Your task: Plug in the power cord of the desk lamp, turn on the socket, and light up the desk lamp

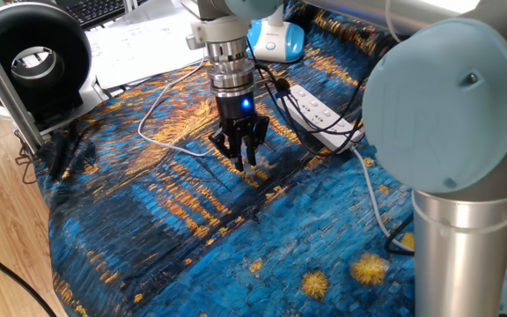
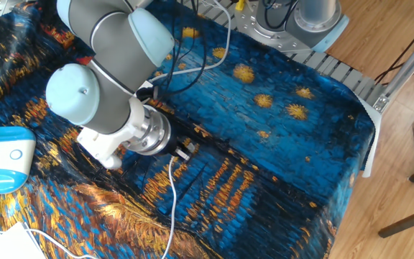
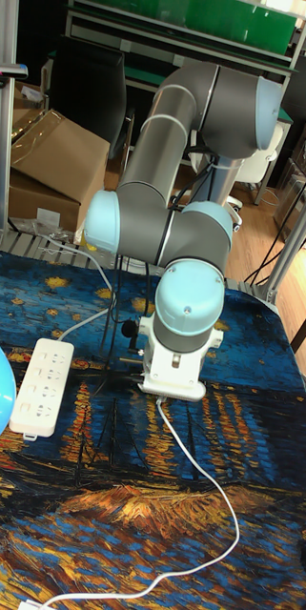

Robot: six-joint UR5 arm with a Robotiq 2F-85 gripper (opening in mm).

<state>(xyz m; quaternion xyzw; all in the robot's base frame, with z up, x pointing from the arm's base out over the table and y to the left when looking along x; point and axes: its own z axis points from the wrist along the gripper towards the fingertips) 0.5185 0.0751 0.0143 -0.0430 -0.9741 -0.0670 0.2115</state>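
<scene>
Counter under a blue and gold painted cloth (image 1: 148, 220), with the arm reaching down near its middle.

The gripper (image 1: 246, 162) points down at the cloth at a slant, its fingers drawn close around something small and white that looks like the plug of the power cord (image 3: 195, 467); I cannot tell how firm the hold is. The thin white cord trails away across the cloth toward the near edge in the tall view. The socket (image 1: 319, 110) lies just beside the gripper toward the arm's base, its white cable running off toward the back of the table. Open cloth stretches toward the wooden floor side. The tall view alone shows the socket's whole row of outlets (image 3: 41, 385); one of the other views hides it behind the arm.
</scene>
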